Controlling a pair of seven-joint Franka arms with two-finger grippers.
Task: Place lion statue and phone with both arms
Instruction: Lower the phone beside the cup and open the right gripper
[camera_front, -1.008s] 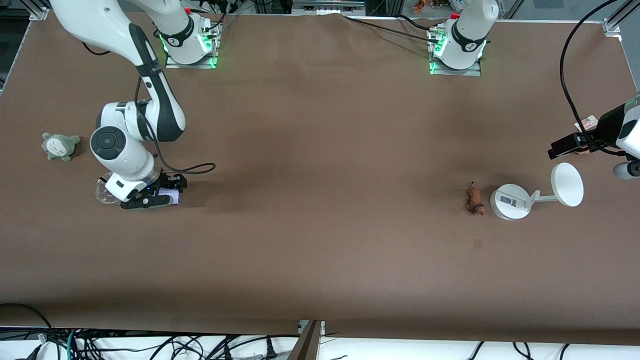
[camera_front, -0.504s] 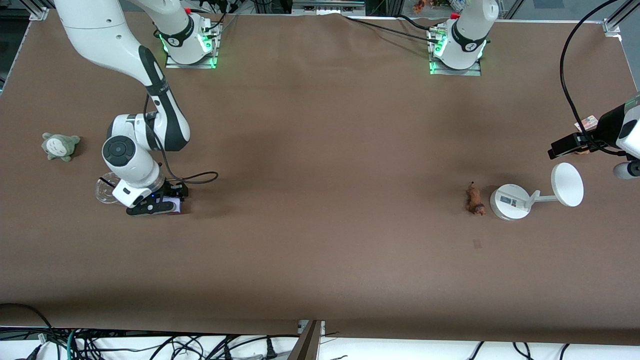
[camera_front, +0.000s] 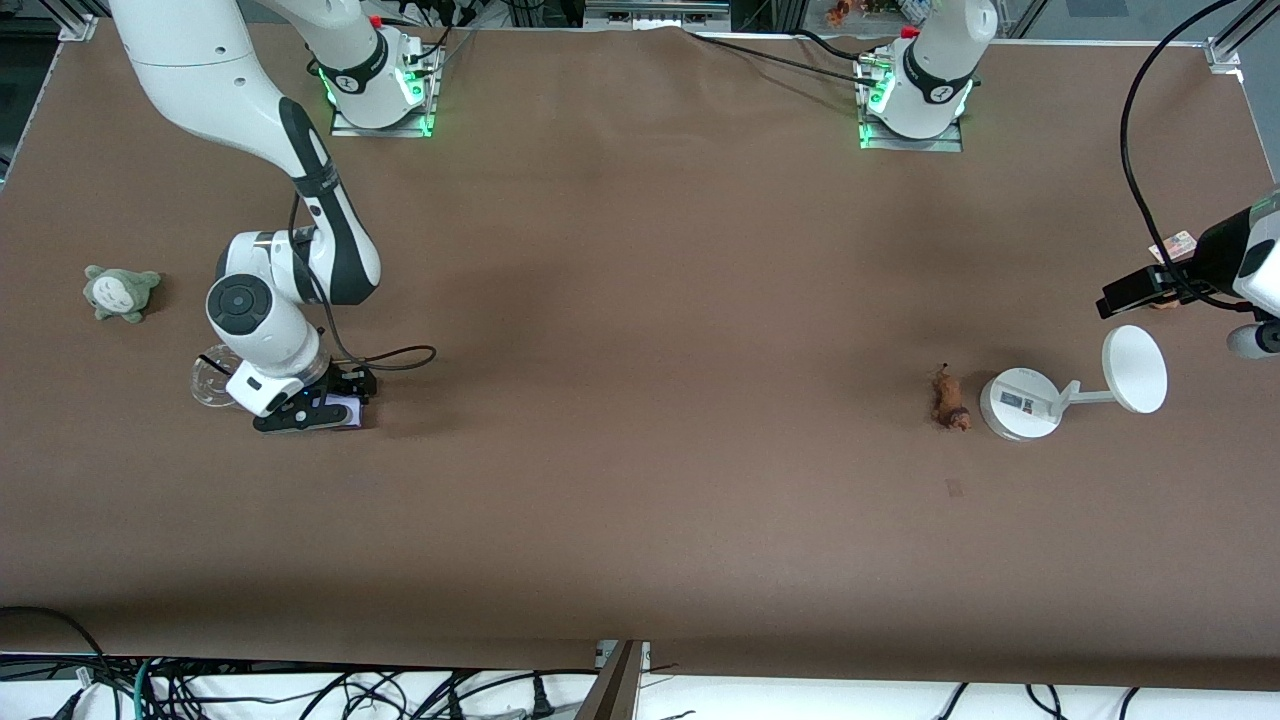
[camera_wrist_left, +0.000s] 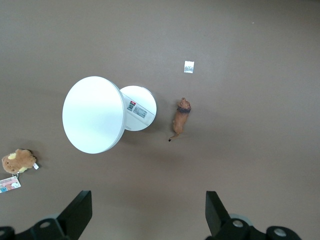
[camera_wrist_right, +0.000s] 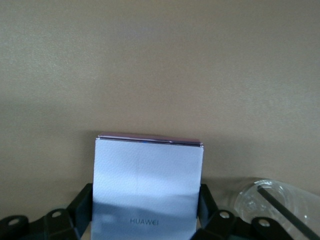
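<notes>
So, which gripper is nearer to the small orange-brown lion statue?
Left. The open left gripper hangs over the left arm's end of the table, the lion statue below it. The right gripper is at the right arm's end, shut on the lavender-white phone.

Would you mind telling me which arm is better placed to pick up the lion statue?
Left: its open gripper hangs over the lion statue's end, while the right gripper already holds the phone.
</notes>
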